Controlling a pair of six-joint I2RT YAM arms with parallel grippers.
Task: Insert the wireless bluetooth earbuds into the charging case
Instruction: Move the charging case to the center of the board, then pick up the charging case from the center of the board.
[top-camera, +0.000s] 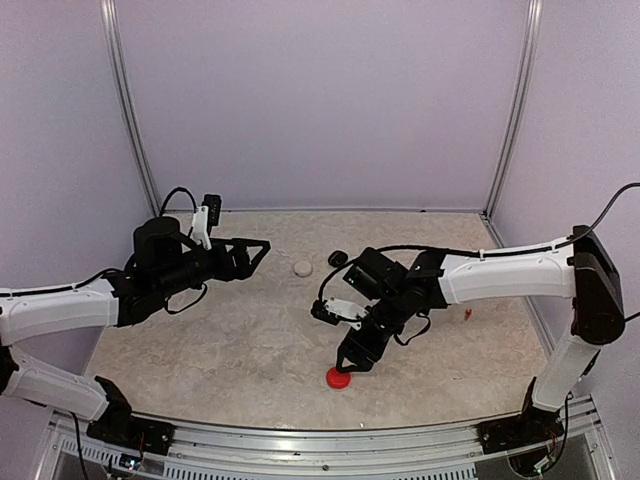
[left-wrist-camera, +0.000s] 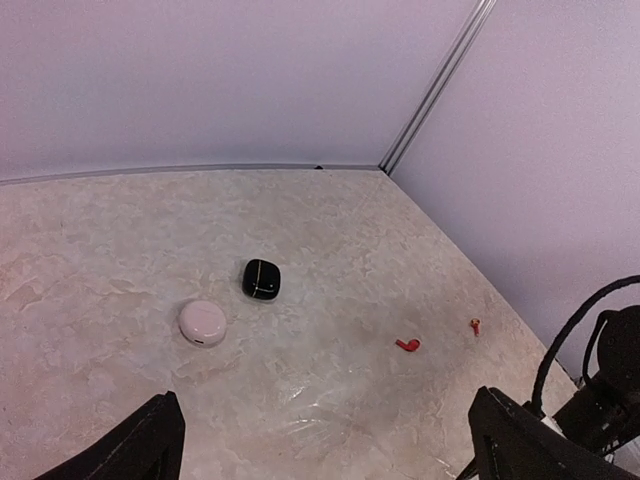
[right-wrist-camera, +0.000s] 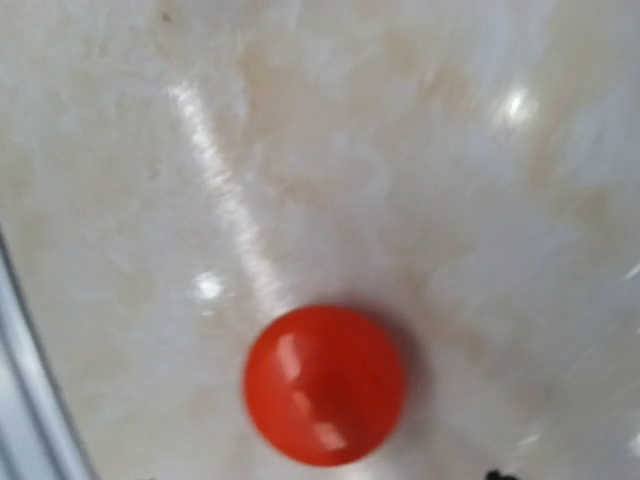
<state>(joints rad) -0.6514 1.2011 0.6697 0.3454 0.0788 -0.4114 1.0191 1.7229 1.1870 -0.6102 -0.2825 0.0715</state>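
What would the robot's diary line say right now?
right gripper: above red case | left gripper: open, raised | red earbuds: loose on table

A beige marbled table (top-camera: 250, 350) enclosed by plain lilac walls (top-camera: 320, 100).

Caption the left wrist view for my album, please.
Whitish case, black case and two red earbuds lie apart on the marbled table.
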